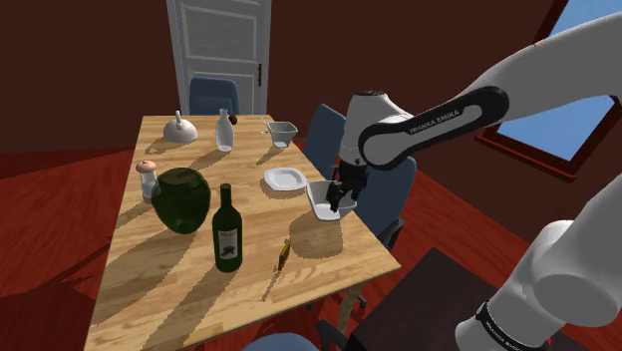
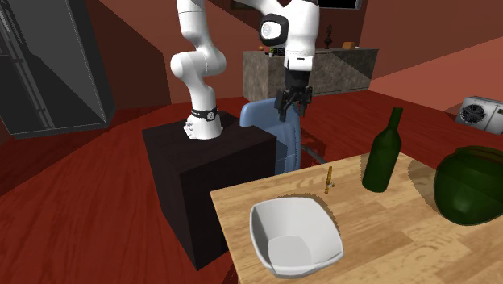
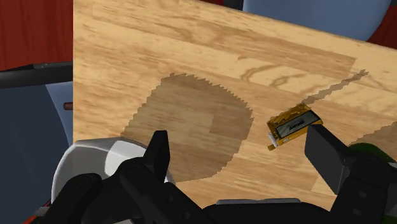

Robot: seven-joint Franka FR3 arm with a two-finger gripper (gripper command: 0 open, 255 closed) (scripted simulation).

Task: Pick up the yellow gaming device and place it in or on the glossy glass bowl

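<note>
Jaws released, nothing between them, hanging high over the tabletop [image 3: 191,51]. Yellow gaming device [image 3: 294,124] stands on edge on bare wood below them, off-centre. It is close under one finger [image 3: 327,153] and well apart from the other. White bowl [image 2: 266,230] is on the opposite side, under the far finger. Device's long axis runs oblique to the jaws' closing line. Judgement: shift sideways toward the device, yaw the wrist until the jaws span its short width, then descend. Body looks thin and upright, so fingertips may nudge it. Pick not yet started.
</note>
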